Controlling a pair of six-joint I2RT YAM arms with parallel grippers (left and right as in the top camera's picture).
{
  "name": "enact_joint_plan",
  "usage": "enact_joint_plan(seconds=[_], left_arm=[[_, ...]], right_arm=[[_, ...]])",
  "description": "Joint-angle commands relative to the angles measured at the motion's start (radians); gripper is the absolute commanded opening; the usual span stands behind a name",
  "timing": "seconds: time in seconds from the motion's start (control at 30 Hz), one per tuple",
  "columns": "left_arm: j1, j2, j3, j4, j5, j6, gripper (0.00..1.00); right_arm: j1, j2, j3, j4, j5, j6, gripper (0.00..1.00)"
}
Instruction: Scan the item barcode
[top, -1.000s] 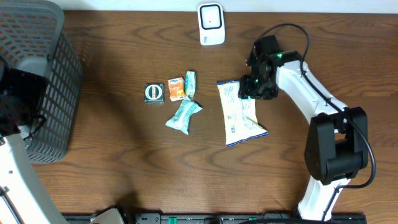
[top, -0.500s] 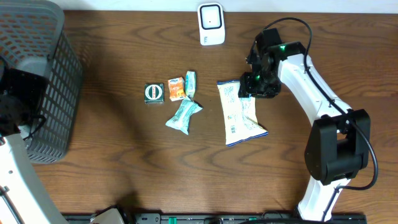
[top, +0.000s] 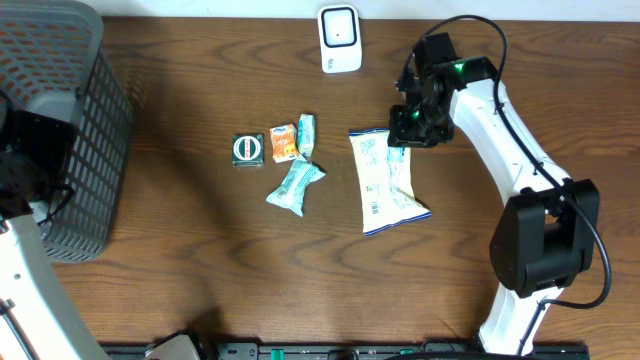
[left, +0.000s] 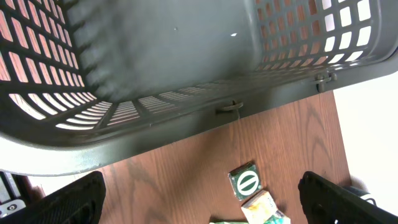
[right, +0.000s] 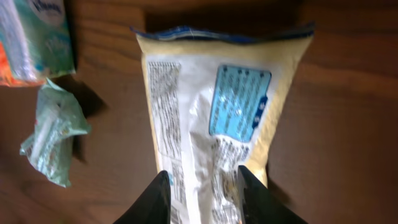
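Claw (right: 204, 173) now narrower, above bag (right: 186, 112)

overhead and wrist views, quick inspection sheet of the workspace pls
surface: brown wooden table
job's things: cream snack bag lying flat; white scanner-like device at far edge
clutter: green packet, orange packet, upper teal pouch, lower teal pouch; grey basket far left
grippers: left gripper wide open by the basket; right gripper is above the bag's end, grip empty
cables: black cable loops above right arm
surroundings: black rail along near edge
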Motion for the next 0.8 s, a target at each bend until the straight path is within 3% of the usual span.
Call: enact_joint_plan(seconds=[0.0, 0.47, 0.6, 0.77], left_arm=[[0.004, 0.0, 0.003, -0.003, -0.005, -0.002, 0.97], [0.004, 0.0, 0.003, -0.003, -0.005, -0.001, 0.98], [0.004, 0.0, 0.003, -0.003, -0.005, -0.002, 0.98], [0.004, 0.0, 0.003, -0.003, -0.005, -0.001, 0.97]], right_arm=[[0.025, 0.001, -0.019, 0.025, -0.009, -0.003, 0.29], [0.051, 0.002, -0.292, 0.297, 0.14, 0.077, 0.2], [0.051, 0.001, -0.272, 0.274, 0.182, 0.076, 0.22], [0.05, -0.001, -0.101, 0.064, 0.189, 0.075, 0.37]])
